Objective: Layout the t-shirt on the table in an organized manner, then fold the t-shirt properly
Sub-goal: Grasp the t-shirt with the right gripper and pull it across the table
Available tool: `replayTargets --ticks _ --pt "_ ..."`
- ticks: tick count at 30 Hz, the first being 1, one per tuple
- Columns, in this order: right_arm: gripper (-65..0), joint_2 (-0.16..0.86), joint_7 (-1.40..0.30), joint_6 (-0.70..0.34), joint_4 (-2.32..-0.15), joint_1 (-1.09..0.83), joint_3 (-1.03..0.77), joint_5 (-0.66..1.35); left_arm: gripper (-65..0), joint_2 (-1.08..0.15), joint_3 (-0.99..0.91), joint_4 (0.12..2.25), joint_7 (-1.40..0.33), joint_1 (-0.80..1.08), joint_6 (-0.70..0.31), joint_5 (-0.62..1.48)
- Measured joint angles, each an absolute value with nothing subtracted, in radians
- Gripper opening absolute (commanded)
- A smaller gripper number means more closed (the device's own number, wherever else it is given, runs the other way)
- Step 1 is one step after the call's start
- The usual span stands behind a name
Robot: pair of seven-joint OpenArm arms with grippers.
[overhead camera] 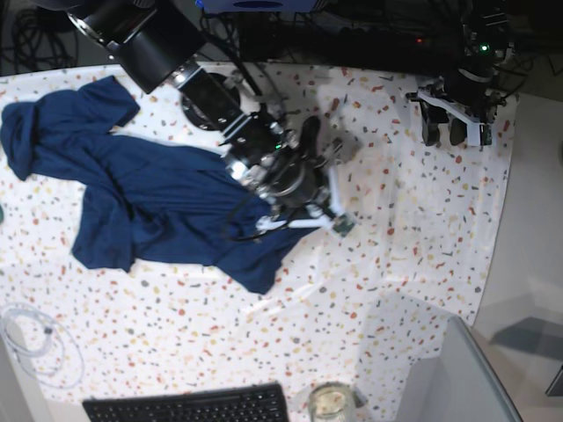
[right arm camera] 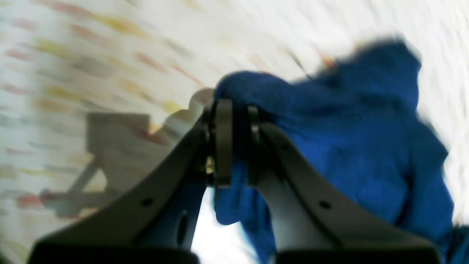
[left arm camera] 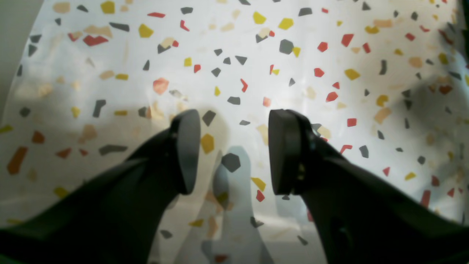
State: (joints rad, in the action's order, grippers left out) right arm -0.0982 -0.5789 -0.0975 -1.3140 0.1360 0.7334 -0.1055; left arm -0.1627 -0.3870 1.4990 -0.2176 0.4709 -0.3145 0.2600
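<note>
The dark navy t-shirt [overhead camera: 149,202] lies crumpled and wrinkly on the left half of the speckled table [overhead camera: 396,229]. My right gripper [overhead camera: 274,220] is at the shirt's right edge, near the table's middle. In the right wrist view, which is blurred, the gripper [right arm camera: 238,110] is shut on a fold of the blue shirt [right arm camera: 348,146], and the cloth bunches over the fingertips above the table [right arm camera: 91,55]. My left gripper [overhead camera: 453,127] is at the far right corner, away from the shirt. In the left wrist view it [left arm camera: 234,121] is open and empty over the bare table [left arm camera: 234,55].
A black keyboard [overhead camera: 185,406] lies at the front edge, with a glass jar [overhead camera: 330,403] beside it. A white cable [overhead camera: 31,338] is coiled at the front left. A grey bin [overhead camera: 457,378] stands at the front right corner.
</note>
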Motion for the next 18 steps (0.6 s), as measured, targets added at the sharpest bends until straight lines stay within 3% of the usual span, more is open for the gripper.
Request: replayTargets --ticks 4,6,11,14,18 --pt "-20.9 -0.114 -0.732 -0.128 -1.456 0.138 0.84 -0.071 -36.0 -0.172 -0.392 1.501 -0.216 0.469 -0.311 0.26" --pt "-10.7 -0.082 -0.79 -0.112 -1.591 0.144 0.795 -0.084 -36.0 -0.167 -0.388 1.502 -0.22 0.47 -0.314 0.26" --pt "-14.6 0.094 -0.814 -0.112 -1.813 0.038 0.541 -0.089 -36.2 -0.163 -0.376 1.562 -0.221 0.483 -0.311 0.26" --pt "-15.0 0.141 -0.835 -0.108 -1.785 -0.023 0.405 -0.103 -36.2 -0.132 -0.356 1.604 -0.216 0.476 -0.31 0.261" --pt "-15.3 0.15 -0.807 -0.115 -1.698 -0.029 0.391 -0.083 -37.4 -0.117 -0.243 1.604 -0.218 0.451 -0.311 0.257"
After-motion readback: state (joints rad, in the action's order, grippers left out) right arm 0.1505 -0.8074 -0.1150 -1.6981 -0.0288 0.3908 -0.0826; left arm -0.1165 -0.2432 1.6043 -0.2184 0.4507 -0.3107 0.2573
